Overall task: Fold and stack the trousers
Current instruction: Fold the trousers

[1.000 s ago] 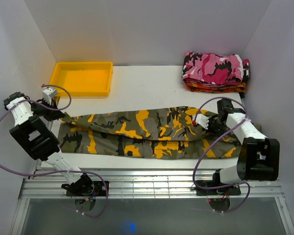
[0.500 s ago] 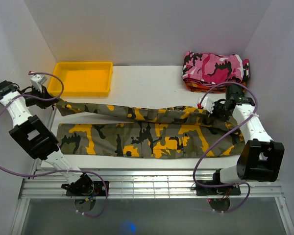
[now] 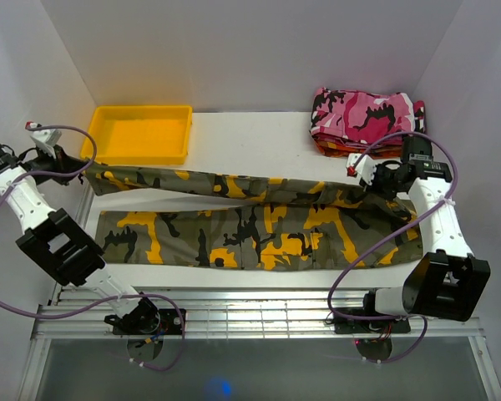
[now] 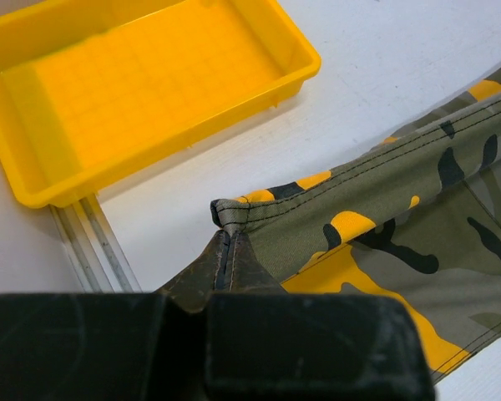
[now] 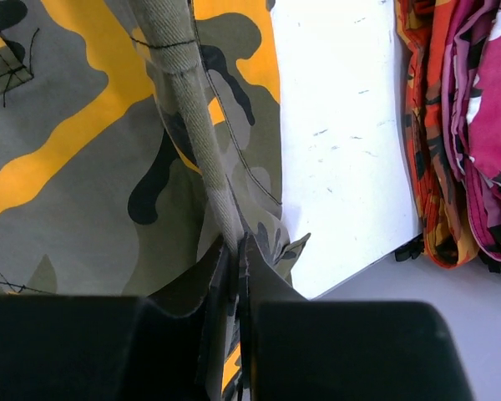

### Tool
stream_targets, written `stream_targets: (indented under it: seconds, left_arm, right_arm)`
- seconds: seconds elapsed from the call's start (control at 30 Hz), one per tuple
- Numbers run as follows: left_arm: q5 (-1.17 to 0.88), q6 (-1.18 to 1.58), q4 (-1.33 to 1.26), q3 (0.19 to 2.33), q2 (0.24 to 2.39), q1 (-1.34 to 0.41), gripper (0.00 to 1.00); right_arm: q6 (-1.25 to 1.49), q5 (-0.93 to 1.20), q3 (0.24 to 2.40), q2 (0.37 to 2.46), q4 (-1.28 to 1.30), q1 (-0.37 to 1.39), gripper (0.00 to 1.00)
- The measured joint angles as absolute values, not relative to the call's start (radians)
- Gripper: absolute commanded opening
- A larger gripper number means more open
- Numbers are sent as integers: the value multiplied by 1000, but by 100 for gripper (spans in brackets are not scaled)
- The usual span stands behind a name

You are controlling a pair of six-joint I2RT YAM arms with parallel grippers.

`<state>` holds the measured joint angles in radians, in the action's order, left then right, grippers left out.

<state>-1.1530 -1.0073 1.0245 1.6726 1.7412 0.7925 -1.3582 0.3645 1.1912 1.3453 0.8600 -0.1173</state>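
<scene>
The camouflage trousers [image 3: 250, 230] lie lengthwise across the table, olive, black and yellow-orange. Their far long edge [image 3: 234, 185] is lifted and stretched taut between both grippers. My left gripper [image 3: 63, 160] is shut on the left end of that edge, near the yellow tray; the left wrist view shows the cloth's corner [image 4: 230, 219] pinched in the jaws [image 4: 225, 276]. My right gripper [image 3: 376, 182] is shut on the right end, in front of the pink stack; the right wrist view shows a seam [image 5: 192, 125] running into the closed jaws [image 5: 236, 276].
A yellow tray [image 3: 139, 134] stands at the back left, also in the left wrist view [image 4: 142, 83]. A folded pink camouflage garment [image 3: 366, 115] lies on an orange-red one [image 3: 363, 150] at the back right. White walls enclose the table. Cables loop round both arms.
Both grippers have lifted the trousers' far edge and carried it away from the arm bases, spreading outward. The upper layer has peeled off, and the cloth now stretches taut between them.
</scene>
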Motion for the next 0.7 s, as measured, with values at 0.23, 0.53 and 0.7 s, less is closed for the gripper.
stream_targets:
  seconds: [0.23, 0.53, 0.7]
  left_arm:
    - [-1221, -1012, 1016, 1624, 1697, 832, 0]
    - [-1259, -1113, 1034, 1551, 1648, 887, 0]
    - [-1234, -1232, 1082, 1470, 1648, 901, 0]
  right_arm:
    - [-1374, 440, 1239, 1341, 904, -174, 8]
    - [-1468, 470, 1119, 1254, 959, -191, 8]
    - [-1522, 440, 971, 1226, 971, -197, 8]
